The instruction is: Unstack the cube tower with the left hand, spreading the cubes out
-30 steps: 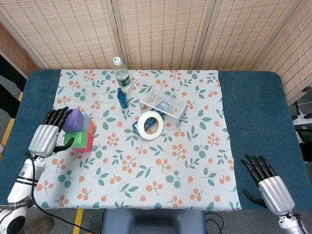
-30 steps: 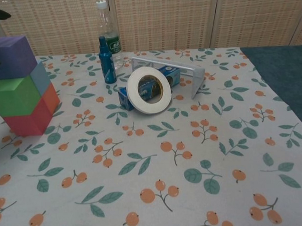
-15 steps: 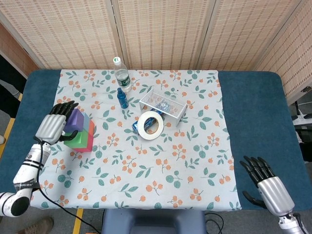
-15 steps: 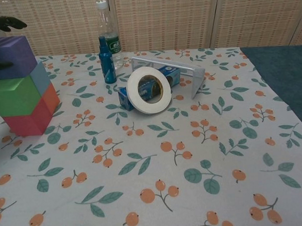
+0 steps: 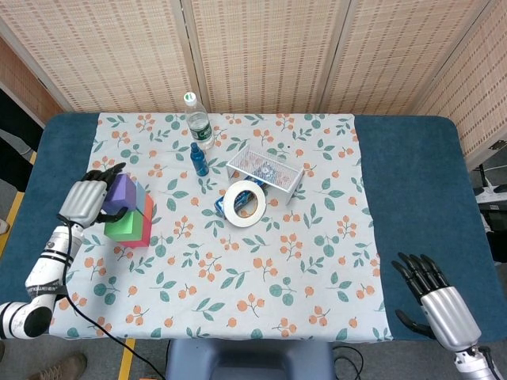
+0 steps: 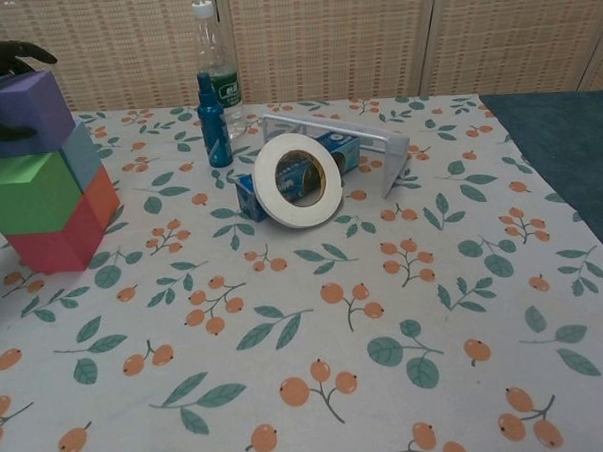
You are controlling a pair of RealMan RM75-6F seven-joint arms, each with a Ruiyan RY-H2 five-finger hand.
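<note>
Tower (image 5: 131, 212) stands whole, nothing spread yet; left hand (image 5: 85, 198) curls around the purple top cube (image 6: 21, 110), right hand (image 5: 437, 299) idle, fingers apart.

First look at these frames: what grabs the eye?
The cube tower at the table's left edge: purple cube on top, green and red below, with the left robot hand wrapped around the purple one. Mid-table, a big tape roll leans upright beside a white wire basket.
</note>
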